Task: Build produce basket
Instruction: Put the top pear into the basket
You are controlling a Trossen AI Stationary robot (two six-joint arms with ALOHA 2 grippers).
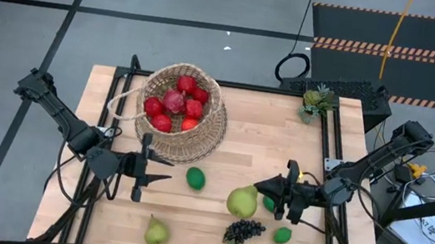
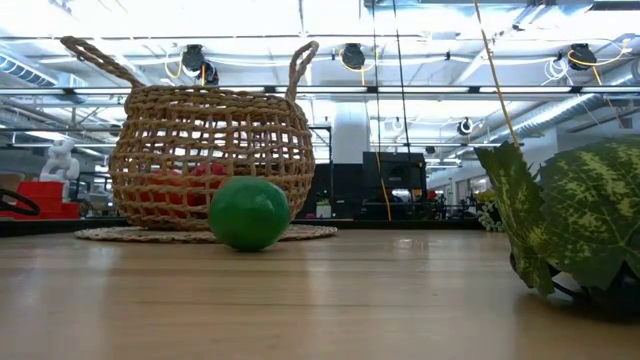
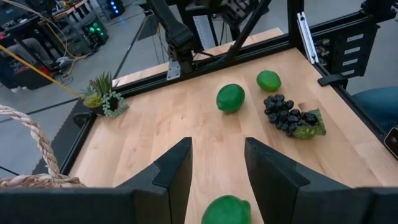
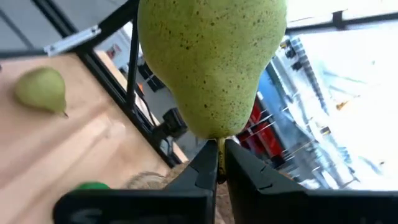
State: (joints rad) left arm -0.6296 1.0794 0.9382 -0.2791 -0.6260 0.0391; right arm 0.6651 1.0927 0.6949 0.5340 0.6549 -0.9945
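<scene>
While the arms are raised high over the near half of the table, the scene reads as follows.

Basket: the basket (image 1: 180,115) stands on the far-left part of the wooden table (image 1: 265,145), upright on a flat woven mat, its thin loop handle sticking out toward the left edge.
Basket contents: a heap of red fruits (image 1: 176,106) fills the bowl; in the low view they show red through the weave at the bottom.
Left gripper: the left gripper (image 1: 156,170) hovers just in front of the basket, fingers parted and empty, pointing toward a lime (image 1: 196,178) that lies below and beyond its tips.
Right gripper: the right gripper (image 1: 264,187) is pinched tight on the stem of the large pear (image 1: 242,202); the right wrist view shows the two fingers closed on the stem with the pear's body filling the frame.
Loose on the table, near right: a second lime (image 1: 282,235) and the dark grape bunch (image 1: 243,231) with its leaf lie close together near the front edge; a third lime (image 1: 269,203) is partly hidden beside the right gripper.
Loose on the table, near left: a small pear (image 1: 156,232) lies at the front edge, well apart from the basket.
Far right corner: a small spiky potted plant (image 1: 317,101) stands alone.
</scene>
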